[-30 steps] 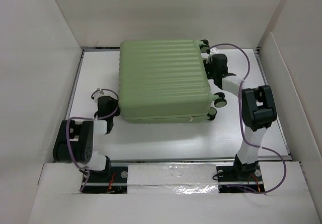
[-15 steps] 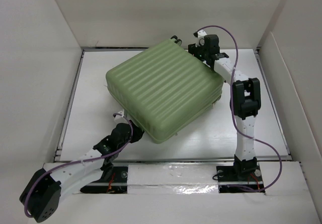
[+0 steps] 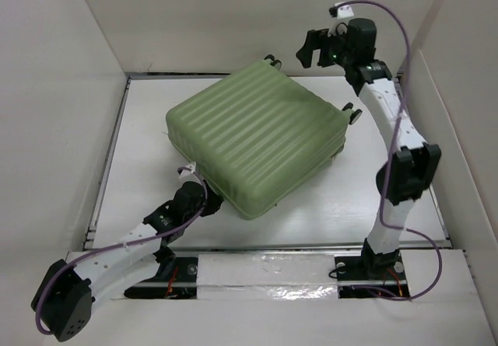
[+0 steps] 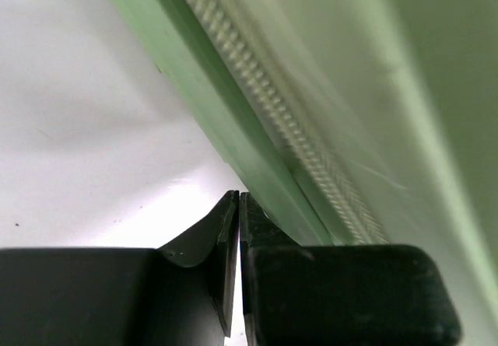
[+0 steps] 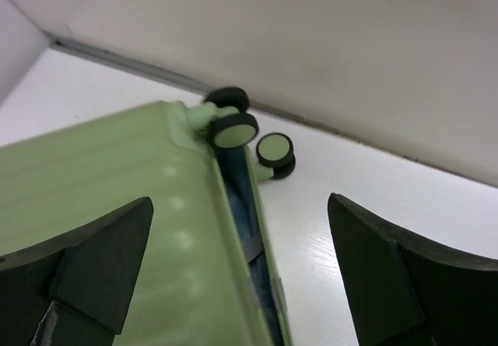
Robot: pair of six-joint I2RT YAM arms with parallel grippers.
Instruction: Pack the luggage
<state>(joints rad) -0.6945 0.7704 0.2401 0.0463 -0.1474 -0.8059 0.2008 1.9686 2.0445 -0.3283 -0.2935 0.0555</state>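
White table (image 3: 140, 128) is occupied at centre by the skewed light green suitcase (image 3: 257, 140), its seam gaping at 1 o'clock below the spread right gripper (image 3: 315, 49); with the left gripper (image 4: 237, 198) pressed together at the 7 o'clock zipper edge, unbraced sliding is risked.

Suitcase (image 3: 257, 140): light green shell, parallel ribs across the lid. Wheels (image 5: 233, 132): black, pale green hubs. Lining (image 5: 243, 206) in seam gap: blue. Table (image 3: 148, 155): white. Cables (image 3: 393, 13): purple. Arms (image 3: 389, 113): white and black.
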